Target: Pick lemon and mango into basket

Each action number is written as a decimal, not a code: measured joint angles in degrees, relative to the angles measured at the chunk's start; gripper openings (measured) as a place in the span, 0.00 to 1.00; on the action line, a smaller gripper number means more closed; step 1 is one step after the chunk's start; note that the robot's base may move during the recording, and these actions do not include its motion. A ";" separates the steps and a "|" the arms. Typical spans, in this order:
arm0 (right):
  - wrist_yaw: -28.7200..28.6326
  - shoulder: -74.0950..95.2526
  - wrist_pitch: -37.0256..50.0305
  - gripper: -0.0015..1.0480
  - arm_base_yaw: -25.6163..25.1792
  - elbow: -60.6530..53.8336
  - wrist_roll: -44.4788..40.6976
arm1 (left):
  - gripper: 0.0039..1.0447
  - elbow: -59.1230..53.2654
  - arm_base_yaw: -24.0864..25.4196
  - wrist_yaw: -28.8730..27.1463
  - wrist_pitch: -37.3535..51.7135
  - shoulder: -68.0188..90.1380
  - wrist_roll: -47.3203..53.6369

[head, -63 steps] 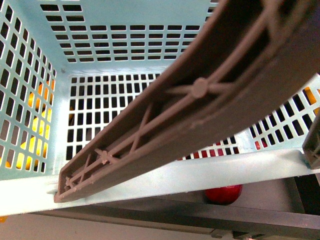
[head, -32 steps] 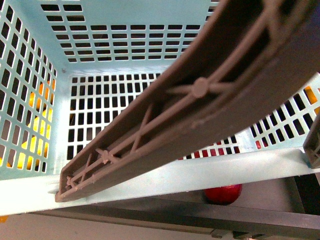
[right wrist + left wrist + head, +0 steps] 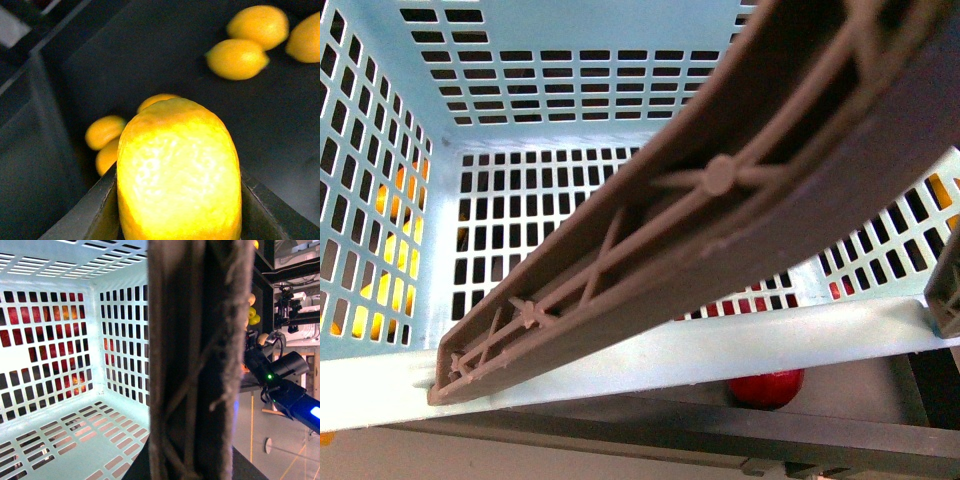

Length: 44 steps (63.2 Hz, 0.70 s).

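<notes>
The pale teal basket (image 3: 570, 60) fills the front view from the inside, and its floor is bare. One brown ribbed handle (image 3: 720, 180) crosses it diagonally. In the left wrist view that handle (image 3: 197, 365) stands right before the camera, with my left gripper (image 3: 192, 460) shut on it and its fingers mostly hidden. My right gripper (image 3: 179, 212) is shut on the lemon (image 3: 177, 170), bright yellow, pressed between both dark fingers (image 3: 85, 215) above a dark bin. I cannot pick out the mango in any view.
Several yellow-orange fruits (image 3: 237, 59) lie on the dark bin floor (image 3: 165, 55) below the held lemon. A red apple (image 3: 767, 385) sits under the basket's near rim. Yellow shapes (image 3: 390, 260) show through the basket's left slots. My right arm (image 3: 280, 380) reaches beside a shelf.
</notes>
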 joint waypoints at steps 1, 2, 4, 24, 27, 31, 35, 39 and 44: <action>-0.37 -0.94 0.04 0.49 0.39 -1.03 0.00 | 0.04 0.00 0.00 0.00 0.00 0.00 0.00; -0.52 -1.84 0.04 0.49 0.76 -1.97 -0.02 | 0.04 0.00 0.00 0.00 0.00 0.00 0.00; -1.27 -3.72 0.04 0.49 1.62 -3.93 -0.09 | 0.04 0.00 0.00 0.00 0.00 0.00 0.02; -4.04 -37.33 -5.95 0.49 15.54 -21.05 2.21 | 0.04 0.00 0.00 0.00 0.00 0.00 0.00; -3.50 -40.15 -6.75 0.49 17.79 -21.44 2.80 | 0.04 0.00 0.00 0.00 0.00 0.00 0.00; -2.40 -43.19 -7.63 0.49 21.00 -21.90 3.61 | 0.04 0.00 0.00 0.00 0.00 0.00 0.00; -0.92 -45.62 -8.33 0.49 24.65 -22.34 4.11 | 0.04 0.00 0.00 0.02 0.00 0.00 0.00; 0.74 -47.39 -8.74 0.49 28.52 -22.77 4.74 | 0.04 0.00 0.00 0.00 0.00 0.00 -0.02; 3.06 -48.63 -9.01 0.49 33.99 -23.06 5.49 | 0.04 0.00 0.00 0.00 0.00 0.00 -0.02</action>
